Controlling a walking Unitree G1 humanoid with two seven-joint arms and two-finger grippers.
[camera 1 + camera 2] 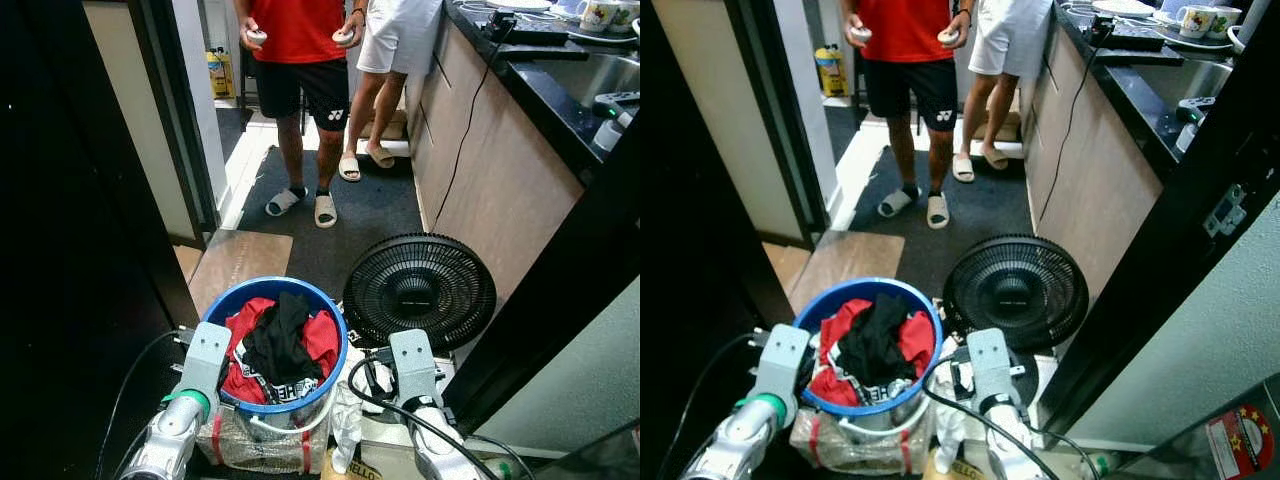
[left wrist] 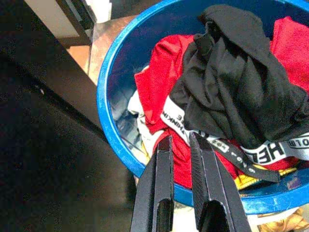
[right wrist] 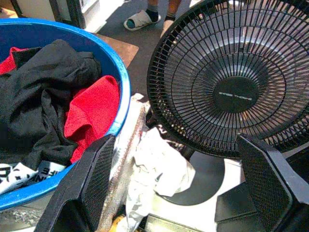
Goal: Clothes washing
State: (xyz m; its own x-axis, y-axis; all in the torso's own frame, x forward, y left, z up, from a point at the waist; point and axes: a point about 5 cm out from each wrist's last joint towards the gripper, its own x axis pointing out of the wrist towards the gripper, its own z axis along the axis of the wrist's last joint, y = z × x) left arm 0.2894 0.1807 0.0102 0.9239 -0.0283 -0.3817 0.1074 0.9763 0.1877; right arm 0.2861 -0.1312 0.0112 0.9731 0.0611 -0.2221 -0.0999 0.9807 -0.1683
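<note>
With my nearly closed, empty left hand [image 2: 179, 140] over the round blue plastic basin [image 1: 333, 340], I should open wider before gripping the black garment [image 2: 241, 92] ahead.

Left end effector [image 2: 179, 145]: my fingers nearly closed, a narrow gap between.
Right end effector [image 3: 176, 183]: my fingers spread wide.
</note>
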